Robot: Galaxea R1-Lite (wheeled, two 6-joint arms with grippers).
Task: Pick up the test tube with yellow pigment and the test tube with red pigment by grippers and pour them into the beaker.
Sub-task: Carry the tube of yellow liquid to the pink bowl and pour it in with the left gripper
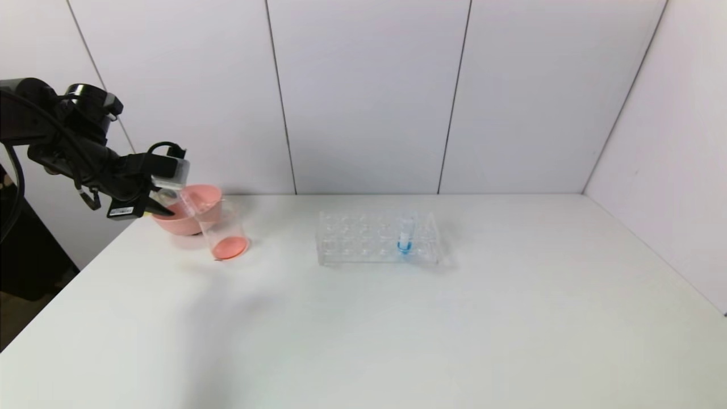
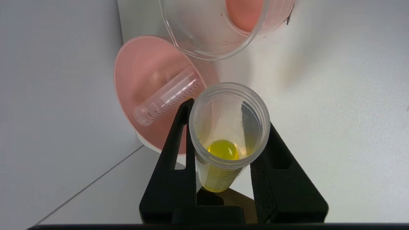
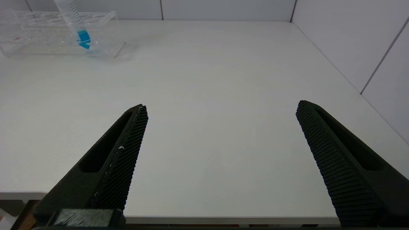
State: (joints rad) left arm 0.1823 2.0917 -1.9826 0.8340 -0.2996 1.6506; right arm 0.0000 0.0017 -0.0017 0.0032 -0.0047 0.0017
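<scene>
The test tube with yellow pigment (image 2: 228,137) is sitting clenched between the two black fingers of the left claw (image 2: 227,127), raised over the far-left part of the table (image 1: 397,318), just beside the pink bowl (image 1: 207,199) and the beaker (image 1: 224,233). The yellow liquid is pooling at the rounded tip, so the pour is judged not yet done. The beaker is already holding red-orange liquid at its bottom, and an empty clear tube (image 2: 169,95) is lying inside the pink bowl.

Handling judgement: the tube is looking light, stiff and smooth-walled, likely slippery, so the fingers are gripping best on the mid-body, below the open mouth, as they are doing now. A thin plastic wall may be flexing under hard squeeze. Tilting should be slow; the beaker is light and could be tipping if bumped.

The right claw (image 3: 220,140) is hanging released, fingers wide apart, over the near-right table edge. The tube rack (image 1: 377,238) is standing mid-table, carrying the blue-liquid tube (image 1: 404,236).
</scene>
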